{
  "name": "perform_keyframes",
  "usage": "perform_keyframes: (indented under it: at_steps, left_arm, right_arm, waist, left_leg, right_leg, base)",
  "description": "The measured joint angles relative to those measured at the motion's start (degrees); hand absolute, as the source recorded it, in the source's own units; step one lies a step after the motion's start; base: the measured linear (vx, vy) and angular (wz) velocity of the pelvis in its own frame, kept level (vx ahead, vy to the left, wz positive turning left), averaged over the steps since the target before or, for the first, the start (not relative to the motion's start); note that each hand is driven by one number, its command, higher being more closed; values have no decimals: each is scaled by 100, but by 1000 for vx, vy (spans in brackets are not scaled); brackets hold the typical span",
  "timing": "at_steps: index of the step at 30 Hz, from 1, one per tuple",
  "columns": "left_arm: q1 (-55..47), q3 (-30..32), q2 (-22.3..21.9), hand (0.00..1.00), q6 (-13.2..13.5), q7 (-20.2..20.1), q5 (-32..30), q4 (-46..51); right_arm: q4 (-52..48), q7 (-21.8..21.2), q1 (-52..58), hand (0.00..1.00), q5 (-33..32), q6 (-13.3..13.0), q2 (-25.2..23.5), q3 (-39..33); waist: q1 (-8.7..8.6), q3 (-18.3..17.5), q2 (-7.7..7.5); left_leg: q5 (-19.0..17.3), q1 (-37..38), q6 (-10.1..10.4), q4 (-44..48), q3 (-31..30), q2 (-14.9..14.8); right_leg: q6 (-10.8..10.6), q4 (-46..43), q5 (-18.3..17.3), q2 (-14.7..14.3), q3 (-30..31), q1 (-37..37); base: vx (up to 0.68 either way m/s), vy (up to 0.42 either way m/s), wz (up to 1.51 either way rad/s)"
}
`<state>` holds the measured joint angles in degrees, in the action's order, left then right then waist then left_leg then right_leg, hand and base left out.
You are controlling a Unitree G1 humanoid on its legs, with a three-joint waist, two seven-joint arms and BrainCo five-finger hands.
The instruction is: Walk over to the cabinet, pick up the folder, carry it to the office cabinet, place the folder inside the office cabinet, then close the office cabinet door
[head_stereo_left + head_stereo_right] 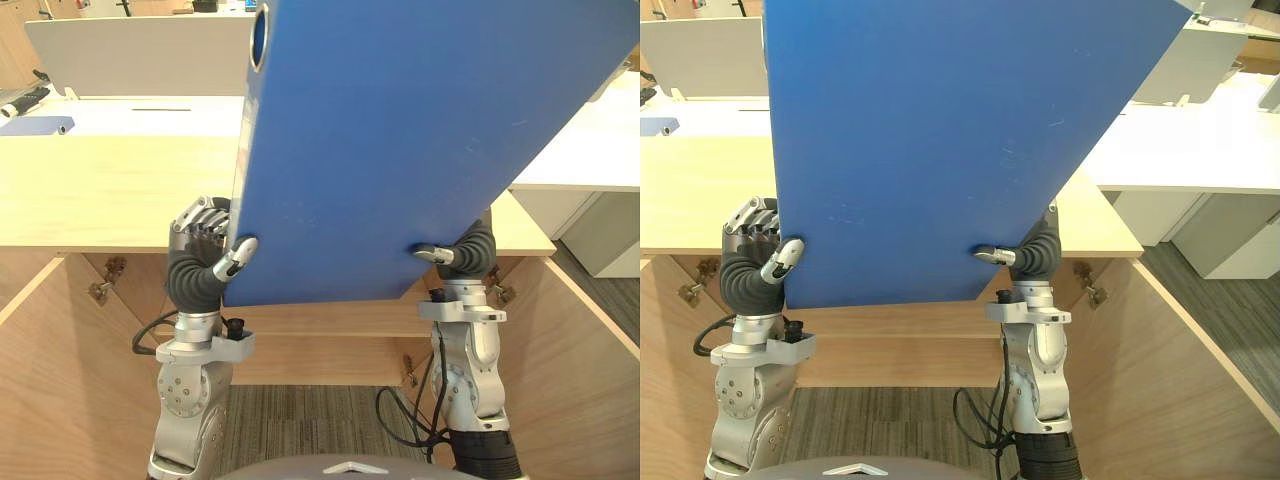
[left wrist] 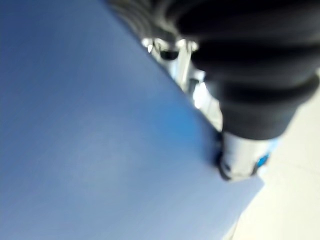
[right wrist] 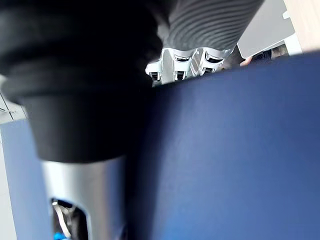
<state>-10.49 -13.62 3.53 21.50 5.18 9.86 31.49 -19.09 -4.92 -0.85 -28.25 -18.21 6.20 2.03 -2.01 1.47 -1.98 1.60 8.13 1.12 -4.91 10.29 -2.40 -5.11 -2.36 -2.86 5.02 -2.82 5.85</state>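
A large blue folder (image 1: 420,140) is held up in front of me, tilted, above a light wooden cabinet top (image 1: 110,195). My left hand (image 1: 205,245) grips its lower left edge, thumb on the front face and fingers curled behind. My right hand (image 1: 462,252) pinches the lower right edge the same way, thumb pressed on the blue face. The left wrist view and the right wrist view show the blue cover (image 2: 90,140) (image 3: 240,160) close against each hand. The folder's spine, with a round finger hole (image 1: 260,38), faces left.
Below the cabinet top, the cabinet stands with both doors (image 1: 60,370) (image 1: 590,370) swung out toward me, a wooden shelf (image 1: 320,320) inside. White desks (image 1: 590,150) and a grey partition (image 1: 130,55) stand behind. Grey carpet (image 1: 600,290) lies to the right.
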Motion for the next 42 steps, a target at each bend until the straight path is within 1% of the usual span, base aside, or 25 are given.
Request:
perform_keyframes:
  at_steps: [1,2,5,6,9,11,13,16,17,20,22,26,29,30,32,35,36,42]
  left_arm:
    - [37,3,20,100,5,-17,-6,-106]
    - [34,3,50,100,5,-17,-6,-173]
    - [36,4,102,100,5,-19,-27,-340]
    - [36,6,112,100,4,-18,-132,-384]
    - [36,9,227,100,4,-2,-328,-415]
    - [48,8,273,100,9,31,-454,-467]
    - [91,9,314,100,10,53,-455,-623]
    - [98,28,325,100,10,104,-463,-791]
    - [98,41,335,0,5,123,-536,-823]
    - [97,1,460,0,-40,99,-903,-1008]
    - [69,1,544,0,-110,71,-919,-1036]
    - [35,50,527,0,-118,106,-1132,-1036]
    - [-34,188,411,0,-129,220,-1147,-1036]
    - [-66,274,298,0,-134,239,-1153,-1036]
    - [-126,411,194,0,-142,298,-1152,-1036]
    - [-309,784,-16,0,-176,447,-1113,-1036]
    - [-391,981,-92,0,-201,465,-1080,-1036]
    - [-717,1587,-364,0,-291,490,-871,-1150]
  right_arm:
    - [57,-6,-6,0,82,56,91,5]
    - [105,-29,-6,100,170,110,161,27]
    - [243,-123,-8,100,175,165,184,137]
    - [249,-170,-8,100,209,214,232,199]
    - [416,-208,-19,100,311,223,366,224]
    - [511,-211,-22,100,371,285,378,238]
    - [575,-217,-24,100,390,338,411,273]
    - [680,-220,-23,100,390,350,460,350]
    - [680,-228,-23,100,390,350,485,356]
    - [680,-236,-53,100,503,347,548,453]
    - [680,-232,-53,100,621,347,545,456]
    - [680,-195,-52,100,743,347,484,440]
    - [680,-190,-46,100,852,347,334,446]
    - [680,-185,-42,100,858,347,272,446]
    - [680,-97,-38,100,900,347,185,436]
    - [680,42,2,100,1029,347,17,307]
    - [680,56,36,100,1084,347,-45,176]
    - [675,249,100,100,1299,348,-170,-105]
  waist:
    - [11,-4,-10]
    - [19,-6,-21]
    - [19,-7,-39]
    - [21,-6,-41]
    - [41,-8,-63]
    - [43,-11,-69]
    - [52,-13,-71]
    - [51,-20,-86]
    - [53,-22,-89]
    - [49,-24,-90]
    - [48,-24,-91]
    - [56,-24,-91]
    - [55,-24,-91]
    - [63,-24,-92]
    - [84,-24,-92]
    - [102,-23,-93]
    - [123,-19,-100]
    - [171,-7,-120]
  left_leg:
    - [4,-5,-4,0,-11,2]
    - [9,-9,-4,0,-26,3]
    - [16,-10,0,-1,-51,2]
    - [19,-15,1,-1,-52,2]
    - [25,-16,3,0,-54,1]
    - [27,-20,4,0,-55,0]
    - [31,-28,3,0,-56,0]
    - [37,-56,3,1,-62,-1]
    - [40,-71,1,2,-66,0]
    - [54,-98,-1,33,-78,-1]
    - [56,-99,-2,32,-80,-4]
    - [63,-94,0,0,-89,-4]
    - [69,-97,4,-1,-92,-6]
    - [71,-96,4,-1,-99,-6]
    - [74,-96,5,-1,-111,-5]
    - [82,-106,7,-2,-151,-5]
    - [90,-116,11,-2,-184,-4]
    - [123,-150,14,-4,-298,-3]
  right_leg:
    - [0,0,1,1,-10,2]
    - [0,0,1,2,-25,3]
    - [2,5,2,1,-51,-5]
    - [7,9,6,1,-51,-8]
    - [14,13,11,-1,-52,-8]
    - [16,22,18,-2,-52,-8]
    - [16,38,32,-2,-53,-9]
    - [17,81,58,-5,-60,-12]
    - [17,100,72,-5,-65,-14]
    - [21,104,80,-9,-75,-12]
    - [24,104,82,-12,-77,-12]
    - [25,103,82,-11,-85,-23]
    - [25,103,81,-12,-87,-29]
    - [24,103,81,-11,-94,-23]
    - [24,104,81,-10,-104,-16]
    - [21,107,78,-9,-135,-6]
    - [20,107,75,-7,-170,3]
    - [16,93,52,1,-287,24]
  base:
    - [-21,-17,5]
    - [-22,-16,6]
    - [-33,-20,5]
    - [-32,-17,1]
    - [0,0,0]
    - [0,0,0]
    - [0,0,0]
    - [0,0,0]
    - [0,0,0]
    - [0,0,0]
    - [0,0,0]
    - [-18,-6,1]
    - [0,0,0]
    - [0,0,0]
    - [0,0,4]
    - [0,-1,6]
    - [-3,-6,11]
    - [-18,-16,11]
